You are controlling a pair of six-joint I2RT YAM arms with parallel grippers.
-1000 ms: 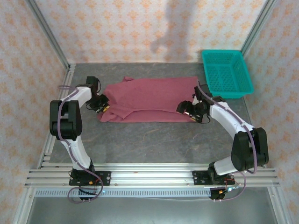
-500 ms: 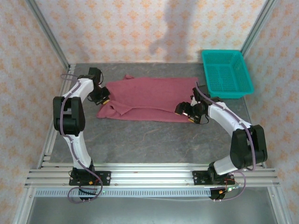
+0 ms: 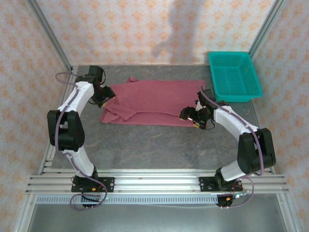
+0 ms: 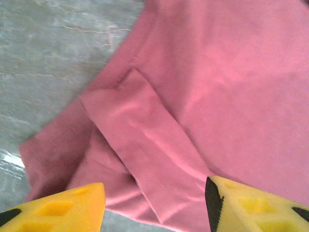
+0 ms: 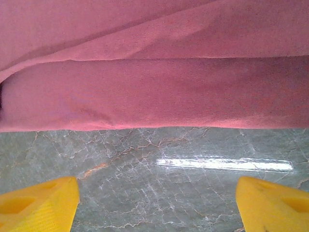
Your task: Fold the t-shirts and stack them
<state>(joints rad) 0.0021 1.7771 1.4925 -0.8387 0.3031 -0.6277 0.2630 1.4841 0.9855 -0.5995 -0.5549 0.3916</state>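
Open pincer point(image 4: 154, 205) — over maroon t-shirt point(image 4: 217, 87)

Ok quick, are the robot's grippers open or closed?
Left gripper: open, empty, over the t-shirt.
Right gripper: open, empty, by the t-shirt's edge.

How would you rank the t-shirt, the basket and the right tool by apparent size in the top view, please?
Largest to smallest:
1. t-shirt
2. basket
3. right tool, clearly the smallest

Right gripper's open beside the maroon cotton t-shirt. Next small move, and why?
Probably ease the right gripper forward to straddle the near folded edge of the maroon cotton t-shirt: its yellow fingers stand open over bare grey marbled table, with that edge just ahead, ungrasped.
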